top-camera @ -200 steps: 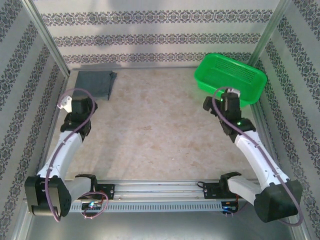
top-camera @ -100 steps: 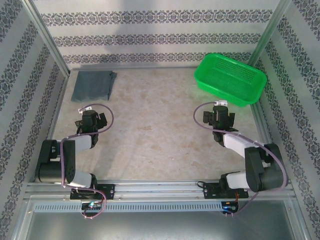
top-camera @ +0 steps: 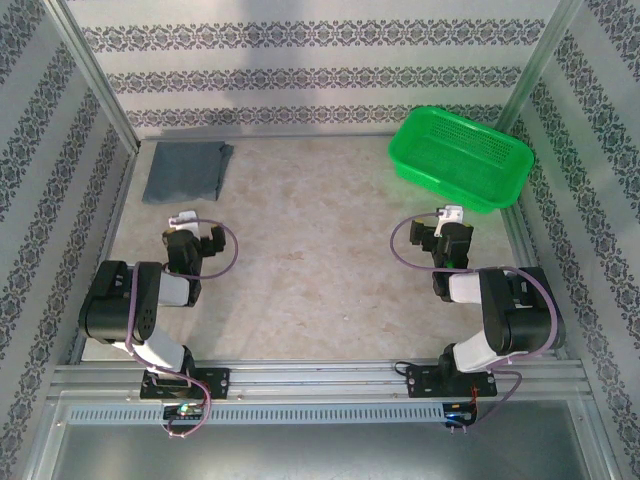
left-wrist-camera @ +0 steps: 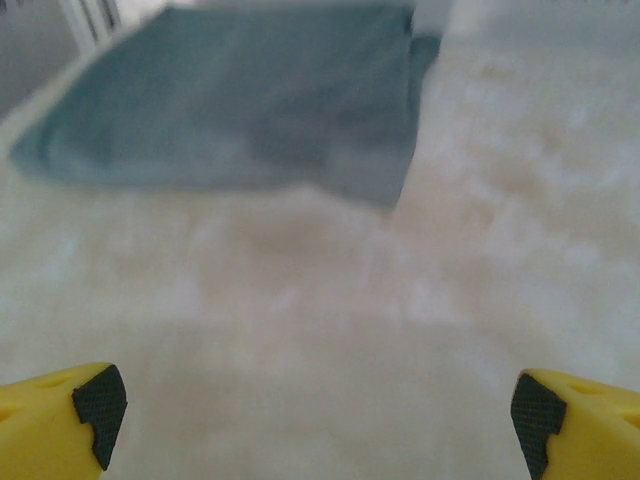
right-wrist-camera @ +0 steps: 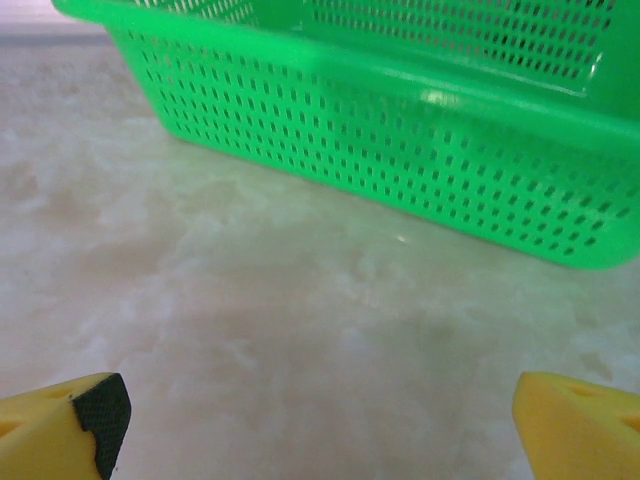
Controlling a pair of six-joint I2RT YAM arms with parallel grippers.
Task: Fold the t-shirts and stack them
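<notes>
Two empty pincers (left-wrist-camera: pixel 317 415) (right-wrist-camera: pixel 322 415), jaws wide apart.

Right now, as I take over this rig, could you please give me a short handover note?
The left gripper is open and holds nothing, low over the table, facing the cloth.
The right gripper is open and holds nothing, facing the green basket at the far right.
The t-shirts lie as a folded grey pile, flat in the far-left corner, apart from both grippers. I cannot tell how many layers it holds.
Done: that pile looks folded and stacked.
Left: probably nothing. Check the pile's count. Both arms sit folded close to their bases.
</notes>
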